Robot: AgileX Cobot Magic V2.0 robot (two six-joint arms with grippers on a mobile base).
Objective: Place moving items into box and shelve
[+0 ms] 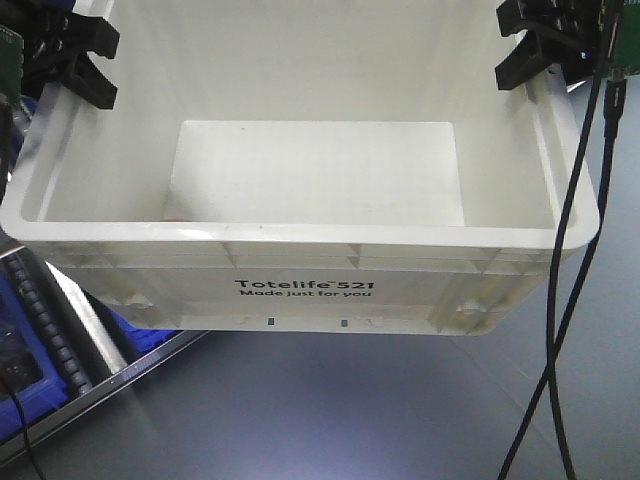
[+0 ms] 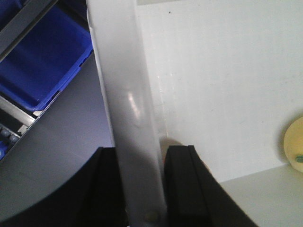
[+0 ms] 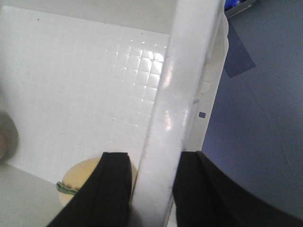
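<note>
The near outer wall of the cream-white box [image 1: 300, 270] carries black print, "Totelife 521" in bold with "Made just for you" in smaller letters just beneath it.

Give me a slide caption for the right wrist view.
Right gripper clamping the tote by its rim, yellow plush inside.

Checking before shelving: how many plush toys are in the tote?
2. A yellow plush toy with a green leaf lies in the tote; a blurred brownish one, likely the second, at the right wrist view's left edge. Others may be hidden.
</note>
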